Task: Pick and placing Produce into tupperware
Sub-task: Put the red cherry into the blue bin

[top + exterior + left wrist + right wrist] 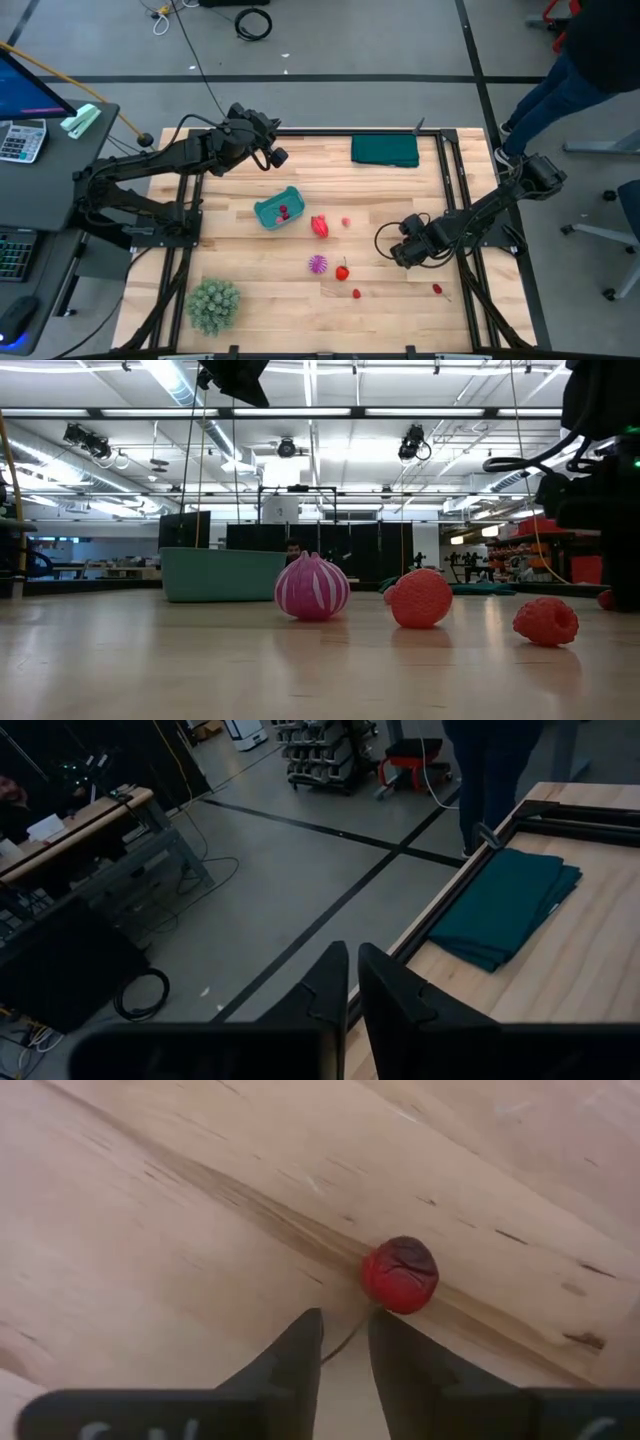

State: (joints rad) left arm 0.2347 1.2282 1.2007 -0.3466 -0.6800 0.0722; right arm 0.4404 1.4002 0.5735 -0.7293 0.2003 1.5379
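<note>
The right hand [402, 252] sits low over the right half of the wooden bench [250, 290], its two fingers [296, 1352] close together with only a thin gap and only a thin stem between them — a small wrinkled red ball [399, 1274] lies on the wood just past the fingertips, apart from them. The left hand [352, 982] is raised near the far left edge of the bench, fingers pressed almost together and holding nothing; past it lies a folded dark green cloth [385, 150] at the far edge.

The teal container [277, 209] rests left of centre with a few small red pieces [284, 211] inside. The rest of the produce is loose on the bench: a red fruit [320, 226] just right of the container, a spiky magenta piece [318, 264], a red berry [342, 271] beside it, and tiny red balls [356, 293] scattered nearer the front. A fuzzy green ball [212, 305] stands at the front left corner.
</note>
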